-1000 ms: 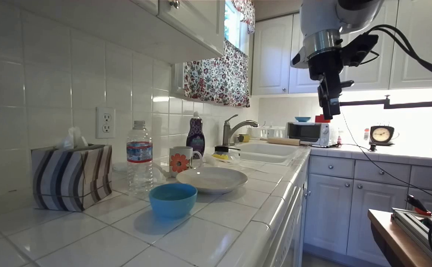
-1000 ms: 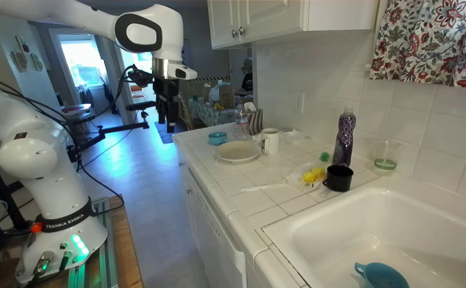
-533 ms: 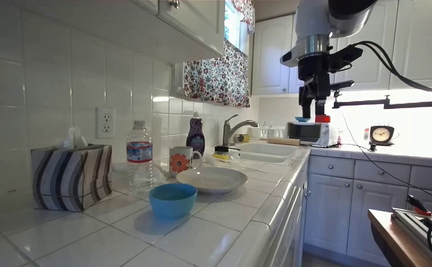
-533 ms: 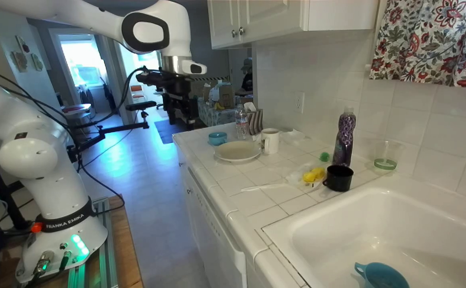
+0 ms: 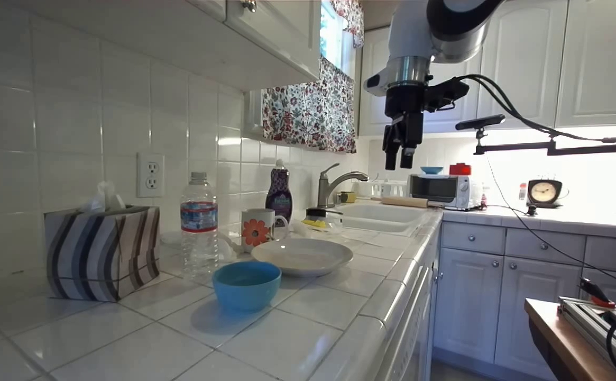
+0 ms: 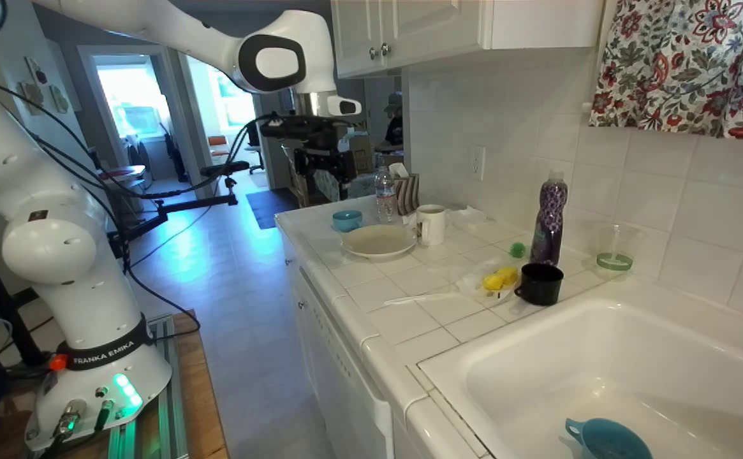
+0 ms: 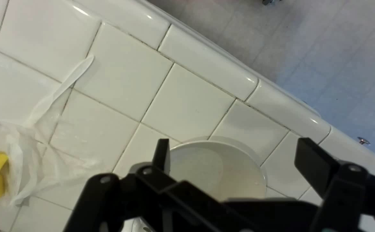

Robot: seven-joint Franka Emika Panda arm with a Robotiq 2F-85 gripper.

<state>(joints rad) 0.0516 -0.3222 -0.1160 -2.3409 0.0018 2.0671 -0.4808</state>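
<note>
My gripper is open with nothing held, its fingers spread wide. In the wrist view a white plate lies on the tiled counter below, showing between the fingers; the gripper's body hides its lower part. In an exterior view the gripper hangs well above the counter, apart from everything. The plate has a light blue bowl and a white mug beside it. That mug bears an orange flower. A clear water bottle and a striped tissue box stand near the wall.
A purple soap bottle, a black cup and yellow pieces on clear plastic stand near the sink. A blue cup sits in it. A white plastic utensil lies on the counter. An upper cabinet overhangs the counter.
The arm has swung toward the counter: leftward in an exterior view, rightward in another. The gripper has also turned, so both fingers show apart. The objects on the counter have not moved.
</note>
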